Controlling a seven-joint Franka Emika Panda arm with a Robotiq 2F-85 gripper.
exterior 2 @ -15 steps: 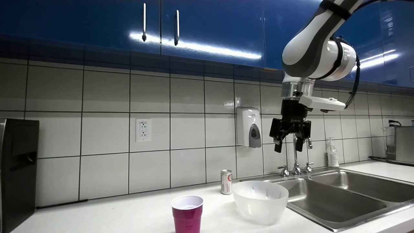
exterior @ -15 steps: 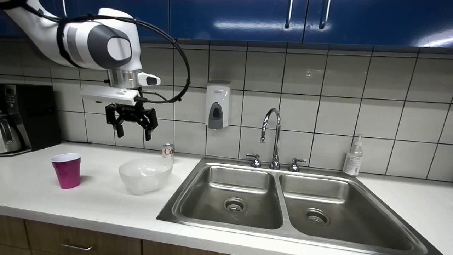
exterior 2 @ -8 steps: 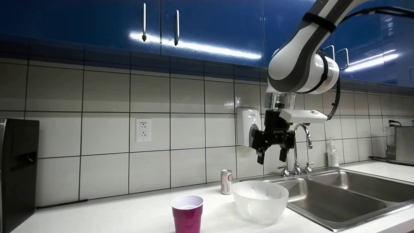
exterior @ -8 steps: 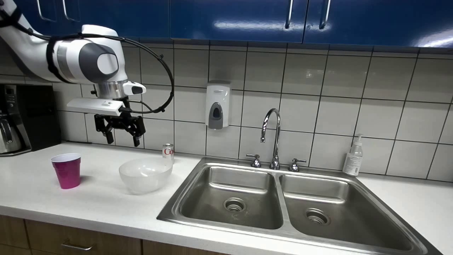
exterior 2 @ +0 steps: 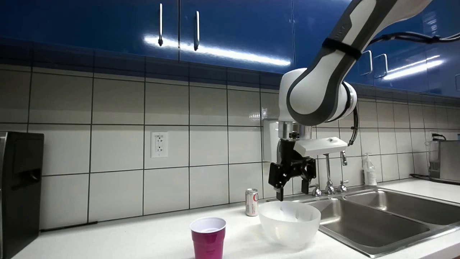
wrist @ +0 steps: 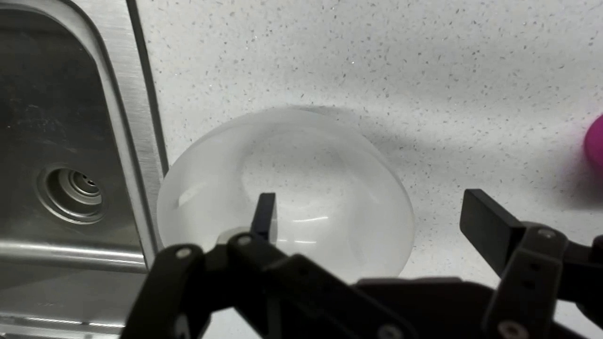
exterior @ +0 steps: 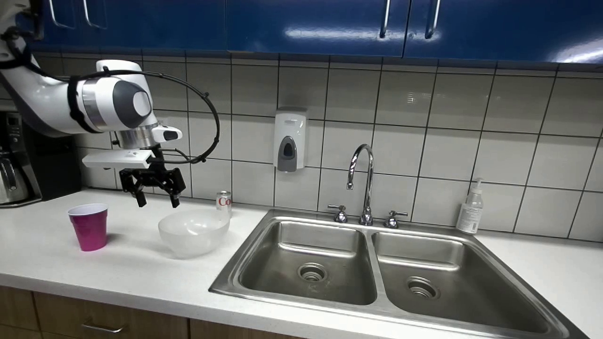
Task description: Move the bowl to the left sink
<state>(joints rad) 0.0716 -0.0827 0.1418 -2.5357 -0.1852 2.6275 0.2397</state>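
Bowl (exterior: 194, 234) and hand (exterior: 158, 204) stand apart in an exterior view: the bowl, whitish and translucent, rests upright on the table (exterior: 136, 273), just below the hand and to its right as pictured. The hand's fingers (exterior: 175, 201) point down, spread. A magenta cup (exterior: 89, 230) stands below the hand on its opposite side. Well to the hand's right, past the bowl, is the left sink (exterior: 278, 273), with the right sink (exterior: 476, 282) farther out and a tall curved faucet (exterior: 368, 188) behind both.

In an exterior view, a can (exterior 2: 251, 202) stands below and left of the hand, just beside the bowl; one fingertip shows just above the bowl's rim.

In the wrist view, part of the bowl's rim shows between the spread fingers: one finger is over the bowl's inside, the other past its edge, over the table. The left sink's drain (wrist: 70, 194) shows off to one side of the hand, the magenta cup's edge off to the other.
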